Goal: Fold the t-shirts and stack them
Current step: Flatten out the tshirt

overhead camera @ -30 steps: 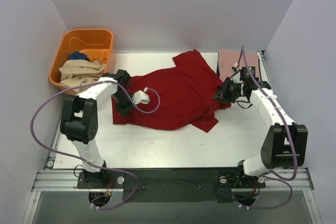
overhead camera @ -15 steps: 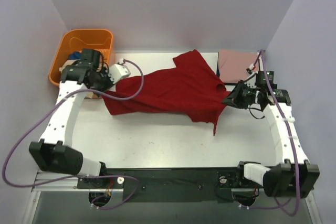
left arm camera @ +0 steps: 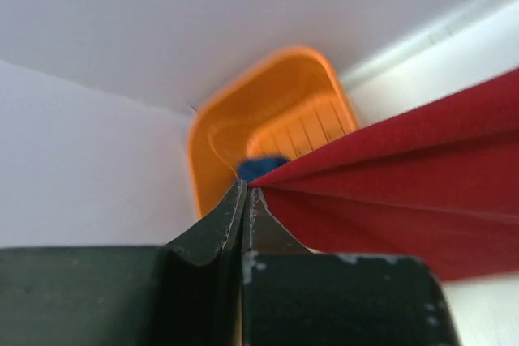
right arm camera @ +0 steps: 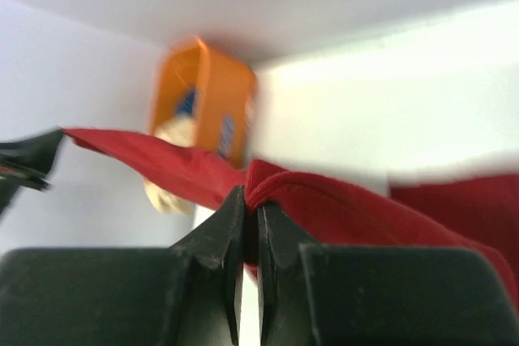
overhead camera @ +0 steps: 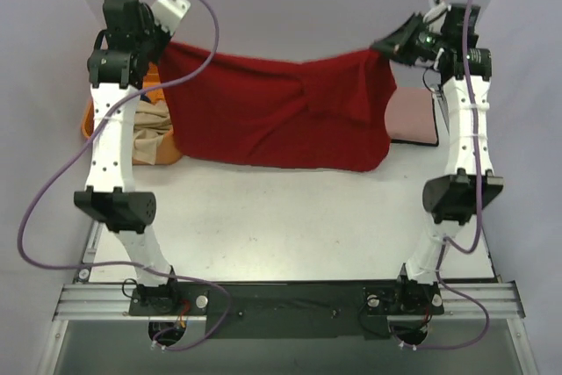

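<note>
White walls enclose the bench (overhead camera: pixel 290 221). Above it the dark red t-shirt (overhead camera: pixel 281 111) hangs spread, long axis left to right, between the left end effector (overhead camera: pixel 162 45) and the right end effector (overhead camera: pixel 385 47), each clamped on an upper corner.

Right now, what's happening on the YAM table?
The dark red t-shirt is held up in the air, spread out. The left pincer is shut on one top corner, the right pincer on the other, and the cloth hangs like a curtain. It is not folded yet. A pink t-shirt lies flat at the far right.
</note>
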Robot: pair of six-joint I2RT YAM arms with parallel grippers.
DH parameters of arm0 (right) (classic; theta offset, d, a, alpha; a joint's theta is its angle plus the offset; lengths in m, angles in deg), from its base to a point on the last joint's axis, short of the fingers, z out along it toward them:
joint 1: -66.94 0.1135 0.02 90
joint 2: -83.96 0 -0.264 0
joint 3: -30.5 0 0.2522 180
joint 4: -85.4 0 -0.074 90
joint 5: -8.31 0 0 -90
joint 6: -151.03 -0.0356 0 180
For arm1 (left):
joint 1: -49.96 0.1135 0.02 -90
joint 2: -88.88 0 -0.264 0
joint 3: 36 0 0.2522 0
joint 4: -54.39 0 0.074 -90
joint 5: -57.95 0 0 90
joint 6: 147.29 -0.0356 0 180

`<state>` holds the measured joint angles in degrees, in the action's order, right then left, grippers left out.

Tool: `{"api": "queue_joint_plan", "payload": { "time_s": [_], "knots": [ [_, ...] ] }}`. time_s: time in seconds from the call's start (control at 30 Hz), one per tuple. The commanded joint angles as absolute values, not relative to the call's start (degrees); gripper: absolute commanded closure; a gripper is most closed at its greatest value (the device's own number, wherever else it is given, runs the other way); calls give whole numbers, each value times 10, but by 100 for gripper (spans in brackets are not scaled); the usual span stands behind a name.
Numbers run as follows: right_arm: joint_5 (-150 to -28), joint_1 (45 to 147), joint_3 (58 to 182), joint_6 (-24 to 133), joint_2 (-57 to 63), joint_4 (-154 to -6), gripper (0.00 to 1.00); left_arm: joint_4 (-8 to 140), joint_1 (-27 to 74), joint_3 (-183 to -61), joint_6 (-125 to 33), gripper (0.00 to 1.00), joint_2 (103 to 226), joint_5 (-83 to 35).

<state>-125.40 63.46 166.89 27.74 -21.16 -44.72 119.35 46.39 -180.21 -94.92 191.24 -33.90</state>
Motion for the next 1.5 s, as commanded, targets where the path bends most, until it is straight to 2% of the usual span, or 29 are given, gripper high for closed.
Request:
{"api": "queue_joint_plan", "payload": {
  "time_s": [0.0,0.03,0.1,0.13,0.23,0.3,0.43,0.53,0.67,0.8,0.93,1.03,1.2,1.27,1.37,1.47],
  "knots": [
    [-1321,612,1890,46,-326,-699,100,1105,473,-2018,-911,100,1998,-380],
    [-1322,603,1876,-46,-322,-836,100,1096,479,-2044,-912,100,2002,-390],
    [-1295,589,1838,-110,-302,-932,100,1042,486,-2024,-929,100,1988,-393],
    [-1291,583,1845,-108,-299,-928,100,1028,490,-1989,-940,100,1969,-394],
    [-1305,556,1851,-66,-267,-877,100,1001,493,-1939,-960,100,1930,-391],
    [-1340,544,1801,-59,-232,-873,100,1029,493,-1930,-965,100,1914,-386],
    [-1377,538,1595,31,-118,-785,100,1097,494,-1872,-995,100,1869,-361],
    [-1374,538,1475,142,-41,-664,100,1108,496,-1745,-1047,100,1811,-360],
    [-1354,539,1276,243,97,-556,100,1212,492,-1599,-1110,100,1725,-321],
    [-1305,546,1079,311,170,-475,100,1307,484,-1424,-1144,100,1663,-291],
    [-1255,576,944,348,185,-448,98,1391,474,-1268,-1165,100,1640,-253],
    [-1215,603,902,352,162,-463,95,1374,466,-1146,-1169,100,1634,-255],
    [-1158,604,872,356,106,-481,91,1323,453,-1046,-1167,100,1628,-253],
    [-1129,602,879,360,85,-486,84,1312,452,-1031,-1164,100,1629,-253],
    [-1073,601,903,363,48,-476,52,1310,450,-1023,-1157,100,1631,-245],
    [-1011,617,949,371,50,-433,36,1325,449,-1028,-1147,100,1631,-230]
  ]
}}
